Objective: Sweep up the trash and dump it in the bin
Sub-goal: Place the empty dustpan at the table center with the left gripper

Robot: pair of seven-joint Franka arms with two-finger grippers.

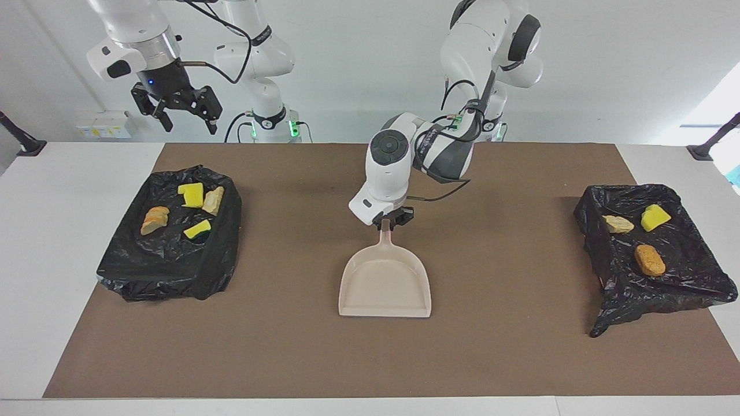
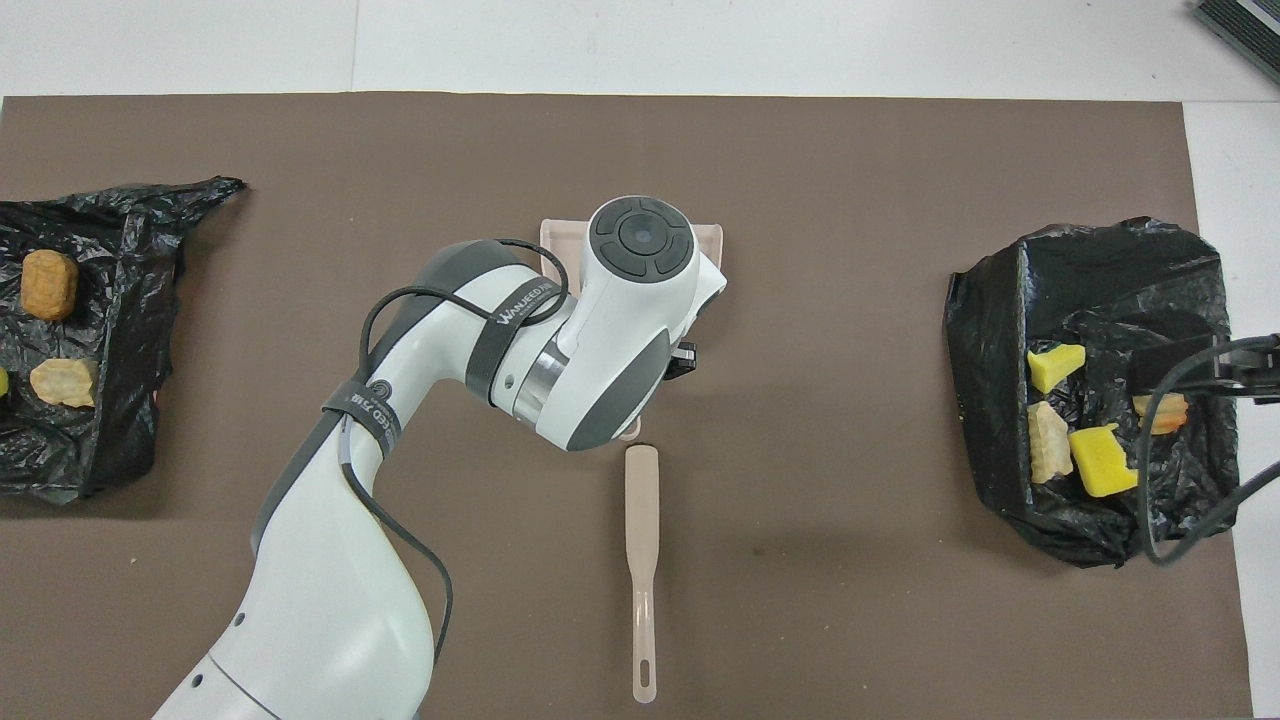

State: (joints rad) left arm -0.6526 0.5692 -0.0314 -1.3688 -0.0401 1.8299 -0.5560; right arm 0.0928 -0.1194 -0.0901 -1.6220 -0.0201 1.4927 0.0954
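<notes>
Left pincer clamped on dustpan handle | right pincer apart, waiting | we judge risk: dustpan nudging brush on release.

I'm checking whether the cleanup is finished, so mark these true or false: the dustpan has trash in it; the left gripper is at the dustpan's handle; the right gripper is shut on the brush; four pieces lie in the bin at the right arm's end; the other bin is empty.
1. False. The dustpan is bare inside.
2. True. The left gripper is at the handle.
3. False. The right gripper is open, empty and raised; the brush lies on the mat.
4. True. Four trash pieces lie in the right-end bin.
5. False. The left-end bin holds three pieces.
</notes>
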